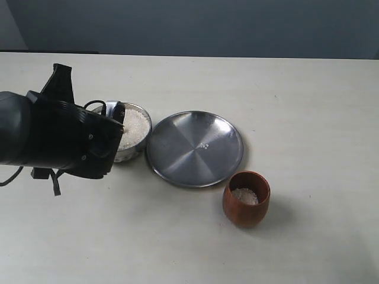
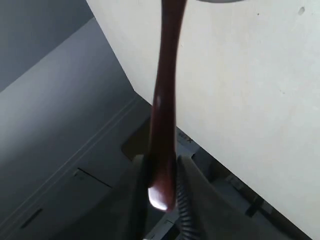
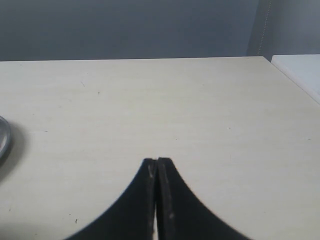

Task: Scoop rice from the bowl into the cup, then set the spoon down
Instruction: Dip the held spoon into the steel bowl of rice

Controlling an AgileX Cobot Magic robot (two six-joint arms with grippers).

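From the exterior view I see my left arm hanging over the bowl of rice. The cup stands on the counter just in front of the plate. On the left wrist view, the left fingers pinch the spoon by its handle. On the right wrist view, the right fingers are pressed together and hold nothing.

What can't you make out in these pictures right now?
- Head of the spoon: cut off by the picture's edge in the left wrist view and hidden behind the left arm in the exterior view, so any rice on it cannot be seen.
- Left part of the bowl: covered by that arm in the exterior view.
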